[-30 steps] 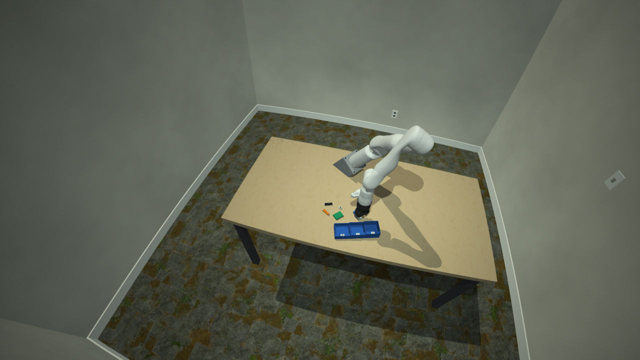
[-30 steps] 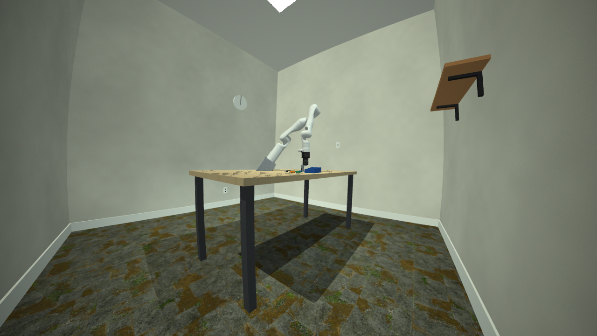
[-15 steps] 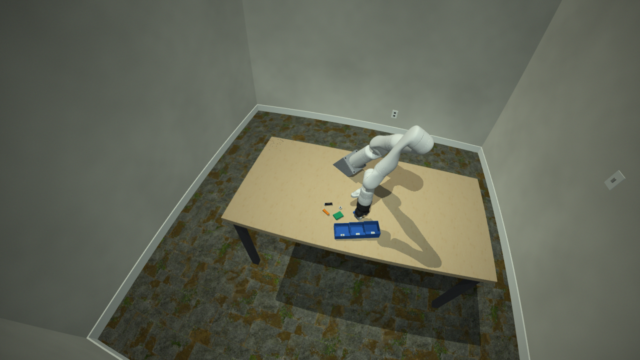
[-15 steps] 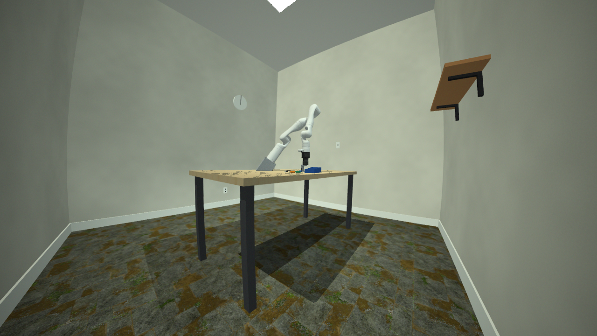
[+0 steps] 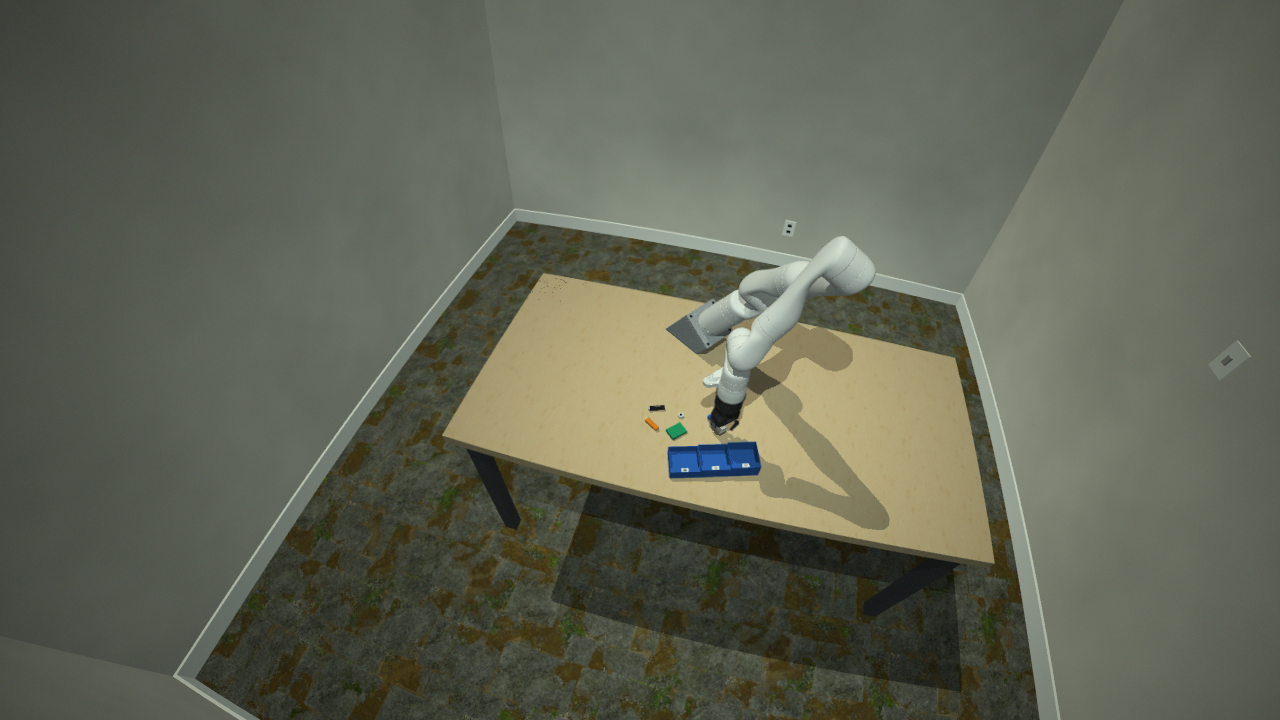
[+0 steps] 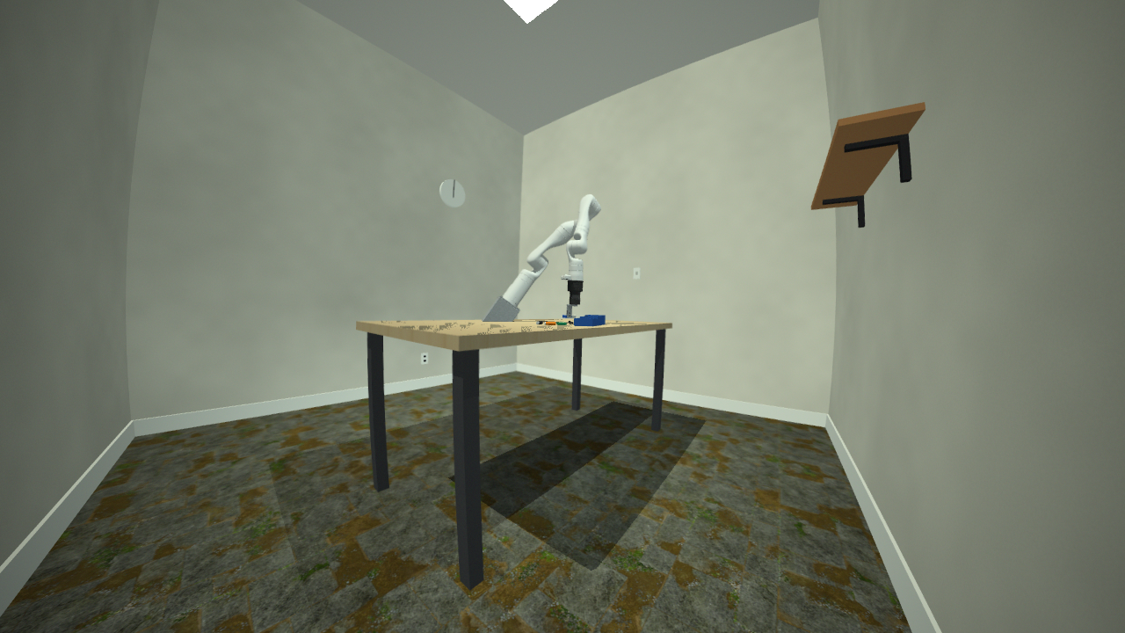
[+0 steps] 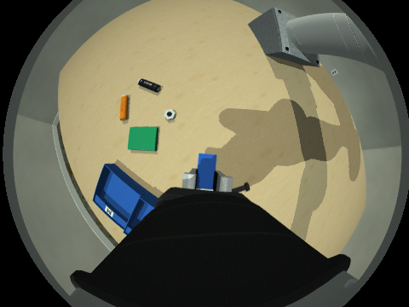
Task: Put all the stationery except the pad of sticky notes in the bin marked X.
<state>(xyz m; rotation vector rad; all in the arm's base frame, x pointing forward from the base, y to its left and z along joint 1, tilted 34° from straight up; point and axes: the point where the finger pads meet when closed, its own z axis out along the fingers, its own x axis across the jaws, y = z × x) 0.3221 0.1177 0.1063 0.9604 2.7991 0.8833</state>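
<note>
My gripper (image 7: pixel 204 177) is shut on a small blue block (image 7: pixel 207 166), which stands upright between the fingers. In the top view the gripper (image 5: pixel 721 428) is low over the table, just behind a row of three joined blue bins (image 5: pixel 713 459). The bins' labels are too small to read. One end of the bins shows in the wrist view (image 7: pixel 122 197). To the left lie a green square pad (image 7: pixel 143 138), an orange pen-like stick (image 7: pixel 124 107), a small black bar (image 7: pixel 149 84) and a white nut (image 7: pixel 169 114).
The arm's grey base plate (image 5: pixel 693 328) is at the back of the table. A small white part of the arm juts out at its side, partly hidden. The bins stand near the table's front edge. In the exterior view the gripper (image 6: pixel 572 307) is small and far off.
</note>
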